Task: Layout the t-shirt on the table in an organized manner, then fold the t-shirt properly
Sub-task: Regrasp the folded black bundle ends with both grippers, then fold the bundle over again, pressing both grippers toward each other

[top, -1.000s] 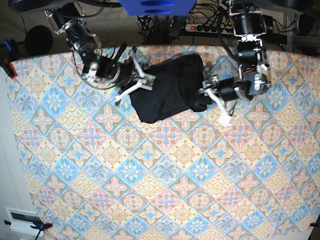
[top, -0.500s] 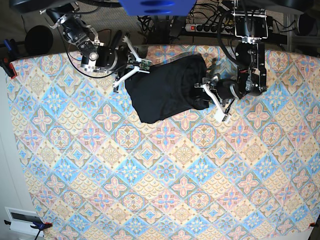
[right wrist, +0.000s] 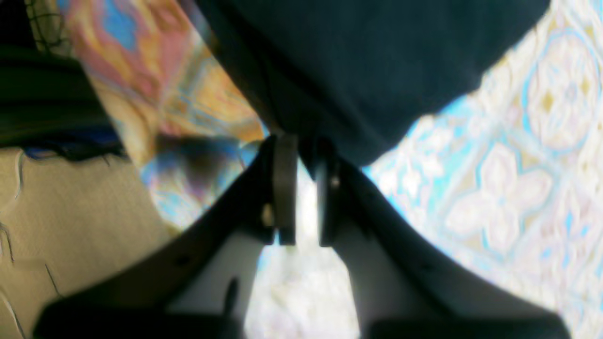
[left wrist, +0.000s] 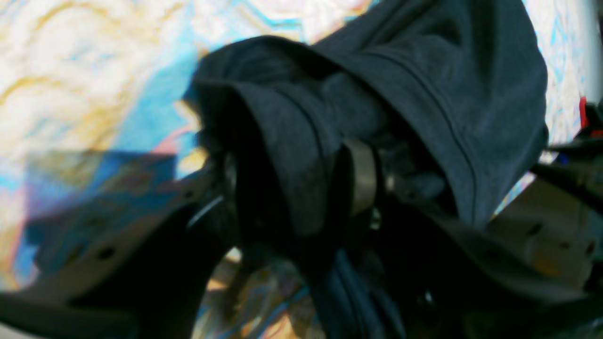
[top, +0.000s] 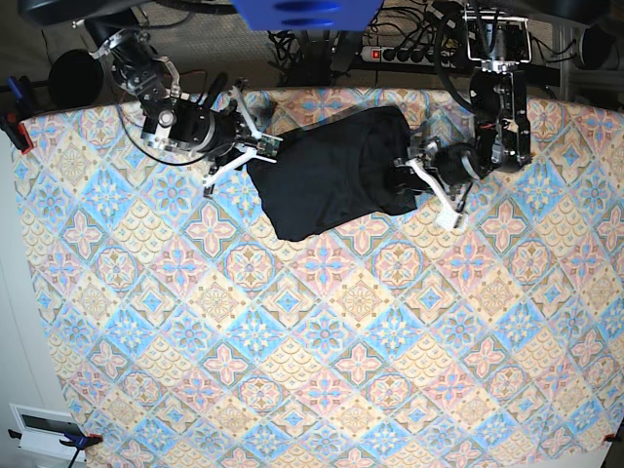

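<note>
The black t-shirt (top: pixel 327 175) lies bunched near the far edge of the table (top: pixel 322 341). My right gripper (top: pixel 256 149) is at its left corner. In the right wrist view the right gripper (right wrist: pixel 305 147) has its fingers (right wrist: pixel 284 188) a thin slit apart, pinching the t-shirt (right wrist: pixel 377 61) at its hem. My left gripper (top: pixel 408 177) is at the shirt's right side. In the left wrist view the left gripper (left wrist: pixel 292 181) stands part open around a fold of the t-shirt (left wrist: pixel 447 80), and one pad (left wrist: pixel 362 179) shows through the folds.
A power strip (top: pixel 400 54) and cables lie behind the table's far edge. Red clamps (top: pixel 17 127) grip the cloth at the left edge. A white box (top: pixel 44 429) sits at the near left corner. Beige floor (right wrist: pixel 70 221) shows past the table edge.
My right gripper has moved toward the far edge and narrowed its jaws onto the shirt's hem. The left arm has come down a little, and the shirt has stayed about where it was.
</note>
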You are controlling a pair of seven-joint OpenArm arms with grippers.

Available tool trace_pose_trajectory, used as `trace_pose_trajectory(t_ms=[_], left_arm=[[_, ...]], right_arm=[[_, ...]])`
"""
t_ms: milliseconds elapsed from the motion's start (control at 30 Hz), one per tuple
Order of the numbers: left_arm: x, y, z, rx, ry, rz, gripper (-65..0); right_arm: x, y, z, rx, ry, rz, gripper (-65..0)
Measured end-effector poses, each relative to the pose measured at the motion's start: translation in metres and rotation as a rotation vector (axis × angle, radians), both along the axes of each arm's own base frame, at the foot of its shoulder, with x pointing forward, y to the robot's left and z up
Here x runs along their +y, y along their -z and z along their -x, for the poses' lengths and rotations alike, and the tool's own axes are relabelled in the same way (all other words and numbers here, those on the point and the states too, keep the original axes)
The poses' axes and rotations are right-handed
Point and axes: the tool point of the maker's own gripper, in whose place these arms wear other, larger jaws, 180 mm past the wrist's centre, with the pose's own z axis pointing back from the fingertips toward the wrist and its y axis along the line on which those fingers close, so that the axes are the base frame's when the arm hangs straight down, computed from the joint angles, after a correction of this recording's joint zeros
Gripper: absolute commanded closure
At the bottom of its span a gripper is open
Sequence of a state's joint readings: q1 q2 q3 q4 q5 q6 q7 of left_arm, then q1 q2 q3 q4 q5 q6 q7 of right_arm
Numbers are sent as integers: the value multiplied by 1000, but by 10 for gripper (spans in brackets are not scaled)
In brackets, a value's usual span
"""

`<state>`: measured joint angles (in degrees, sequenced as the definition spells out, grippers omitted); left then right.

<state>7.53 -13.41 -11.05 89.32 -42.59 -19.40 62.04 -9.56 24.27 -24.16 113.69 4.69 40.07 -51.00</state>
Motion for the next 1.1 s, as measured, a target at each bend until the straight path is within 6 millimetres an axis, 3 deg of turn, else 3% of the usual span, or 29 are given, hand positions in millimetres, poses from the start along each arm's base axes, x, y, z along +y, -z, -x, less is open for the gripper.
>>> trace_pose_trajectory(t_ms=[133,233,333,433,567,667,833,900,1000,1100], left_arm=[[29,-20,12,-24,-128,55,-244],[15,-52,2,-116,-111,132,-222],[-2,-77,-1,-177,-67,191,-145],[-8,-71,9,-140,-62,202,-71],[-39,-67,18,-109,-3,249,-1],[-56,-64,21,-100,49,251,-1],[-74,-33,36,-41,174,62,-2],[-82,-22,35,-38,205,6,-2],[-77,-2,34,-20,202,-57,-2],[-74,6,31,-33,178,-53,-2]], right_arm=[[9,-6,-6,-21,-5,-33,0],[16,-14,-15,-44,-6,-65,0],[16,-16,-20,-57,-2,-58,0],[17,-22,-31,-73,43,-89,0],[23,-40,-55,-136,51,-137,0],[18,-30,-64,-117,83,-119,0],[38,-22,-76,-74,91,-172,0],[30,-16,-82,-73,112,-141,0],[20,-2,-71,-35,115,-87,0],[29,6,-60,-6,70,-52,0]])
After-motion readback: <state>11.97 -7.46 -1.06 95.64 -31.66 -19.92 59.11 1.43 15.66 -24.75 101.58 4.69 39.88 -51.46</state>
